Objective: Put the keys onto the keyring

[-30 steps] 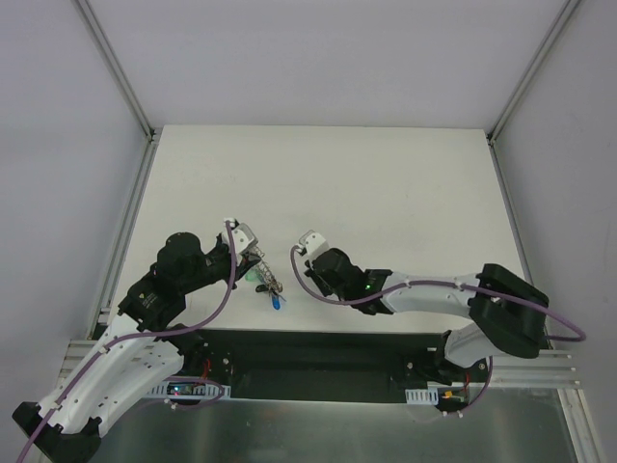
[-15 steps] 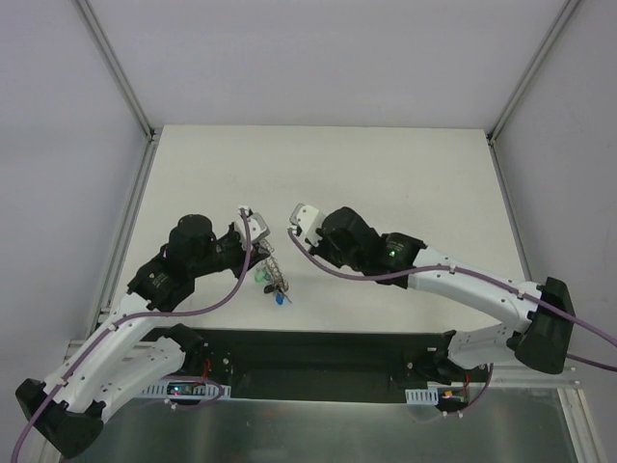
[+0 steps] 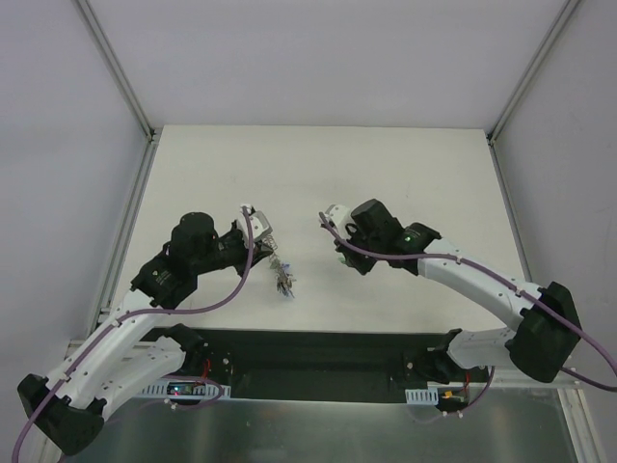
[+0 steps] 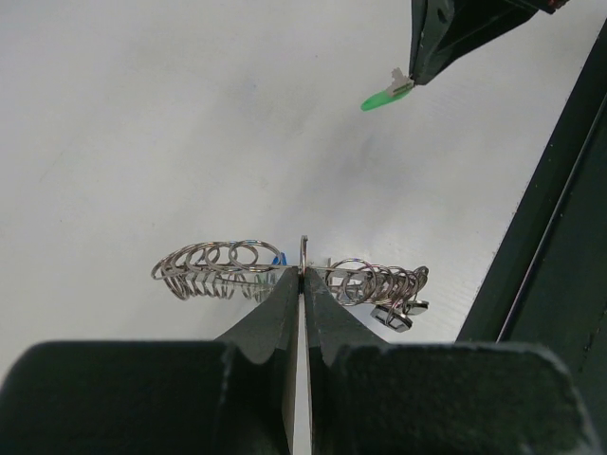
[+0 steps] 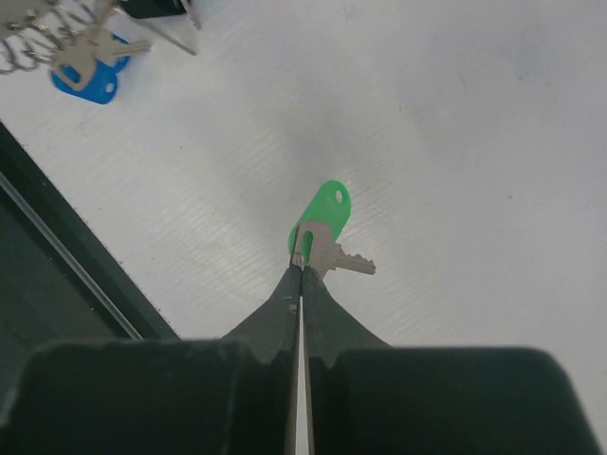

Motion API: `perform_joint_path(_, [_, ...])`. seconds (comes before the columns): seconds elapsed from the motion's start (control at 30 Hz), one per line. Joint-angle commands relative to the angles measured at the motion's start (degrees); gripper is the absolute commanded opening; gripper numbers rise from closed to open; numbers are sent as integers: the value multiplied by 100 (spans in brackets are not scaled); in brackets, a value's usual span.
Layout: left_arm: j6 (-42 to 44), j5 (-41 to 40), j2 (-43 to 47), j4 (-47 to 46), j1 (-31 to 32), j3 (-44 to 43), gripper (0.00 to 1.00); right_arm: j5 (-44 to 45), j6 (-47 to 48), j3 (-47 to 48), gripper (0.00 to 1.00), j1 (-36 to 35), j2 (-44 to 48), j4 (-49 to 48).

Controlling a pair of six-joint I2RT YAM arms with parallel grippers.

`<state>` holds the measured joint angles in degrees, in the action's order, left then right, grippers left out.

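Observation:
My left gripper [image 4: 303, 272] is shut on the thin edge of the keyring [image 4: 302, 248], which stands edge-on between its fingertips above the white table. Several small wire rings and keys [image 4: 398, 308] hang along the keyring on both sides, among them a blue-headed key [image 5: 90, 81]. In the top view the keyring [image 3: 281, 275] hangs below the left gripper [image 3: 268, 243]. My right gripper [image 5: 303, 261] is shut on the green-headed key [image 5: 322, 213], held apart from the keyring, to its right. From the left wrist that green key [image 4: 384, 96] shows at the right gripper's fingertips [image 4: 432, 57].
A black rail [image 4: 555, 227] runs along the table's near edge, close under both grippers. White walls and metal posts [image 3: 120, 77] enclose the white table [image 3: 415, 164] on three sides.
The right gripper has drawn back to the right, and the green key has left the keyring's side with it. The left gripper has held the keyring almost still over the last half second.

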<state>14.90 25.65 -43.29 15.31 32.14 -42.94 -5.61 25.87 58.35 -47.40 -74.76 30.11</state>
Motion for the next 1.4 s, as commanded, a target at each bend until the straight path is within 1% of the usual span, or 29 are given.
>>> perform_joint_path(0.0, [145, 64, 285, -476, -68, 136, 0, 101, -537, -279, 1, 38, 77, -496])
perform_joint_path(0.07, [180, 11, 347, -494, -68, 180, 0, 471, -583, -481, 1, -172, -248, -907])
perform_joint_path(0.1, [189, -16, 391, -494, -68, 189, 0, 525, -644, -630, 1, -260, -345, -1589])
perform_joint_path(0.13, [215, -60, 417, -520, -68, 198, 0, 525, -714, -771, 1, -453, -459, -1813])
perform_joint_path(0.17, [224, -95, 479, -538, -68, 224, 0, 795, -767, -755, 1, -568, -721, -1963])
perform_joint_path(0.2, [233, -191, 514, -564, -68, 242, 0, 833, -646, -702, 1, -830, -863, -2139])
perform_joint_path(0.23, [259, -227, 558, -582, -68, 294, 0, 694, -479, -589, 1, -946, -986, -2219])
perform_joint_path(0.27, [277, -253, 654, -617, -68, 321, 0, 188, -347, -570, 1, -1025, -1136, -2298])
perform_joint_path(0.3, [294, -323, 707, -643, -68, 365, 0, 348, -337, -596, 1, -1104, -1389, -2664])
perform_joint_path(0.37, [338, -385, 830, -670, -68, 435, 0, 1137, -521, -448, 1, -1123, -1794, -2677])
perform_joint_path(0.4, [347, -403, 866, -670, -68, 444, 0, 1210, -504, -386, 1, -1140, -2144, -2546])
perform_joint_path(0.53, [383, -455, 954, -670, -68, 471, 0, 1412, -460, -350, 2, -1359, -2420, -2607])
perform_joint_path(0.6, [391, -438, 980, -670, -68, 479, 0, 1571, -442, -324, 3, -1421, -2447, -2598])
perform_joint_path(0.7, [365, -429, 998, -670, -68, 488, 0, 1606, -495, -341, 9, -1421, -2412, -2580])
perform_joint_path(0.73, [356, -429, 989, -670, -68, 479, 0, 1633, -504, -350, 16, -1421, -2403, -2571])
perform_joint_path(0.83, [330, -403, 989, -670, -68, 479, 0, 1659, -565, -420, 26, -1421, -2280, -2563])
perform_joint_path(0.93, [321, -385, 989, -670, -68, 479, 0, 1694, -627, -578, 29, -1430, -2017, -2624])
perform_joint_path(1.1, [304, -385, 998, -670, -68, 479, 0, 1730, -653, -763, 30, -1422, -1525, -2782])
perform_joint_path(1.3, [303, -315, 980, -670, -68, 488, 0, 1633, -408, -886, 31, -1334, -1515, -2809])
perform_joint_path(1.37, [295, -315, 989, -670, -68, 488, 0, 1424, -241, -913, 31, -1290, -1515, -2817])
